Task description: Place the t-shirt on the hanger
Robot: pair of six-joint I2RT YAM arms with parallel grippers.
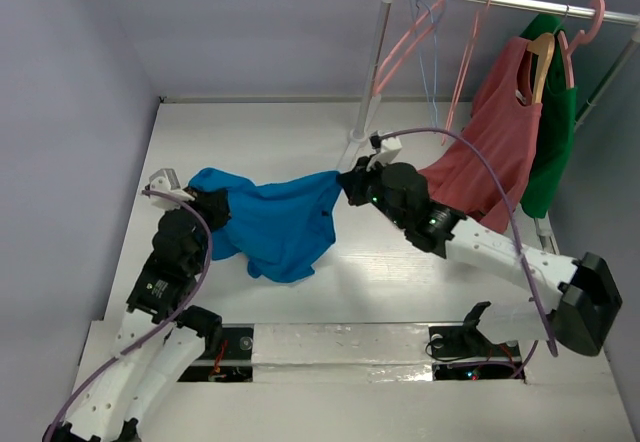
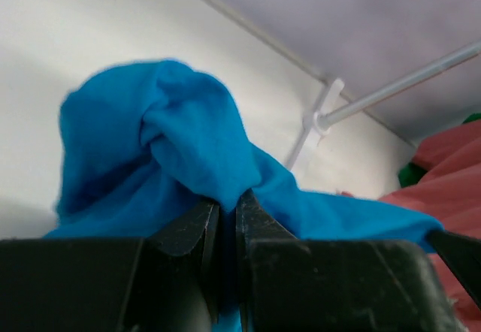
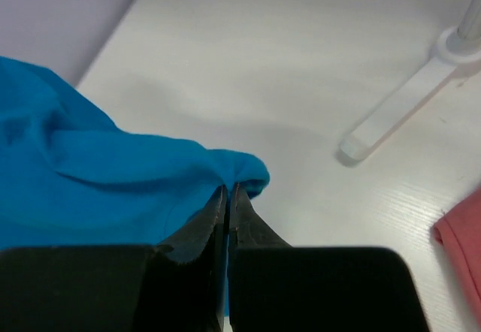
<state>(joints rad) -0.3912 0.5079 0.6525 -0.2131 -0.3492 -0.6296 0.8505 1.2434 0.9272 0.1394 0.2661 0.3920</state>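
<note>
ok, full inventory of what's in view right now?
t-shirt: one, bright blue, stretched over the table between both grippers
pink hangers: two thin ones, pink, left part of the rail; a thicker pink hook hangs at the right end
pale blue hanger: one, on the rail between the pink ones
wooden hanger: one, tan, carrying the red top
red top: one, salmon-red, hanging
green garment: one, dark green, behind the top
rack: one, white, far right
table: one, white
left gripper: black, shut on the t-shirt
right gripper: black, shut on the t-shirt
</note>
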